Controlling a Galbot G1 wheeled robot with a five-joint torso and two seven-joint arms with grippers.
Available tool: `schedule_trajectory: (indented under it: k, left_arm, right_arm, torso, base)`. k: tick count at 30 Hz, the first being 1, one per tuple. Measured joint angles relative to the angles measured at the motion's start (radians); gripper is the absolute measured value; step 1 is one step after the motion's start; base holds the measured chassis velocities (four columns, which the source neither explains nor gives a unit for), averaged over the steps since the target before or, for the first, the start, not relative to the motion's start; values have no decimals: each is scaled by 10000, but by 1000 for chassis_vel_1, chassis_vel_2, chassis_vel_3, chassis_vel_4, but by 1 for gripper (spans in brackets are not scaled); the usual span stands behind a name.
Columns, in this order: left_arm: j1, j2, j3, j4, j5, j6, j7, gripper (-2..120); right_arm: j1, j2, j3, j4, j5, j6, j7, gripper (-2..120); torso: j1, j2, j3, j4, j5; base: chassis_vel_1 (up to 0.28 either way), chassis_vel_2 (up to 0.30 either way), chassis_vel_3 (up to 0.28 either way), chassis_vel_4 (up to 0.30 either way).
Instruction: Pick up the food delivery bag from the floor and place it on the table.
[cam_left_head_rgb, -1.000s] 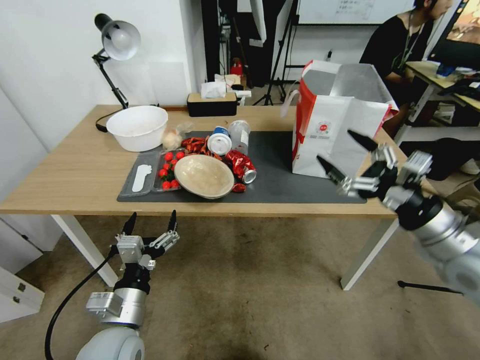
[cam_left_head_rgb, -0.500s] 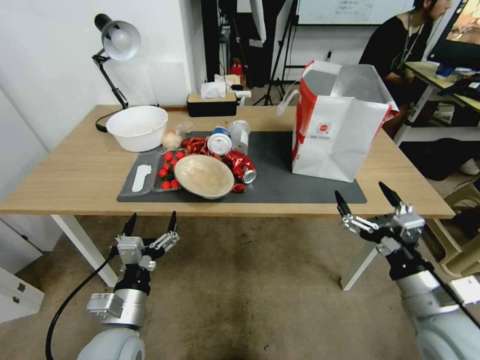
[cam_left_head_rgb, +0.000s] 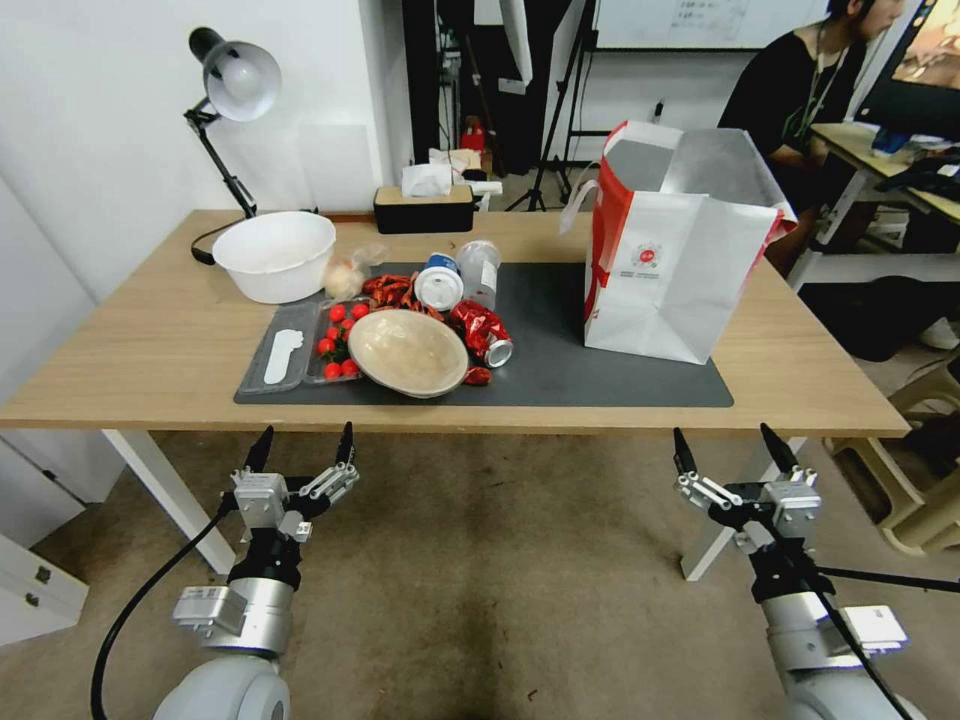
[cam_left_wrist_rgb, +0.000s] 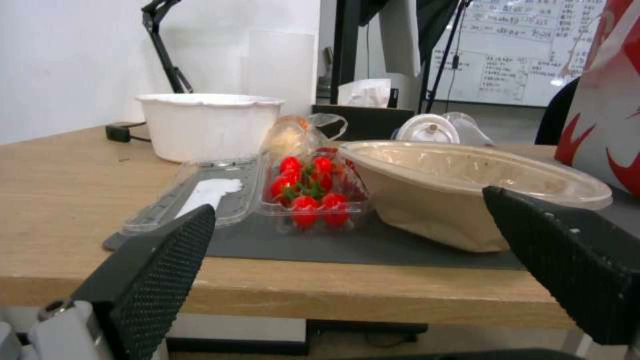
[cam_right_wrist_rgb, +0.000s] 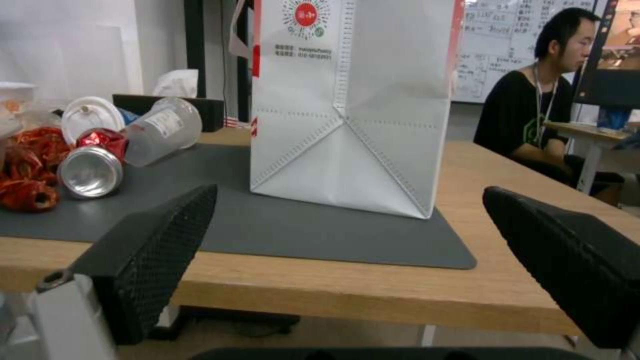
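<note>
The food delivery bag (cam_left_head_rgb: 670, 260) (cam_right_wrist_rgb: 347, 100), white with red sides and a foil lining, stands upright on the dark grey mat (cam_left_head_rgb: 560, 350) at the right of the light-wood table (cam_left_head_rgb: 150, 340). My right gripper (cam_left_head_rgb: 728, 452) (cam_right_wrist_rgb: 347, 255) hangs open in front of the table's front edge, in front of the bag and apart from it, over the beige floor (cam_left_head_rgb: 500, 580). In front of the table's front edge on the left, my left gripper (cam_left_head_rgb: 302, 446) (cam_left_wrist_rgb: 347, 260) is also open and holds nothing.
On the mat's left lie a beige bowl (cam_left_head_rgb: 407, 351), a tray of cherry tomatoes (cam_left_head_rgb: 338, 342), a crushed red can (cam_left_head_rgb: 482, 330) and plastic cups (cam_left_head_rgb: 478, 268). A white tub (cam_left_head_rgb: 275, 254), a desk lamp (cam_left_head_rgb: 225, 90) and a tissue box (cam_left_head_rgb: 424, 208) stand behind. A white table leg (cam_left_head_rgb: 725, 520) is beside my right gripper.
My right gripper has drawn back from the bag, moving down from well above the table to about table height, still open. The bag stays on the mat. The left arm has not moved.
</note>
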Motion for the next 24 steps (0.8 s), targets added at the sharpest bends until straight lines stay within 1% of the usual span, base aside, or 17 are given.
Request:
schedule_trajectory:
  k: [11, 24]
  left_arm:
    - [4, 7, -13, -19, -73, -2, -36, 100]
    - [12, 34, -8, -62, -109, 21, -73, 100]
  right_arm:
    - [182, 103, -325, -359, -66, 1, 75, 100]
    - [210, 135, -325, -395, -65, 4, 49, 100]
  torso:
    - [1, 0, 0, 0, -1]
    - [1, 0, 0, 0, -1]
  base:
    - [0, 0, 0, 0]
    - [0, 0, 0, 0]
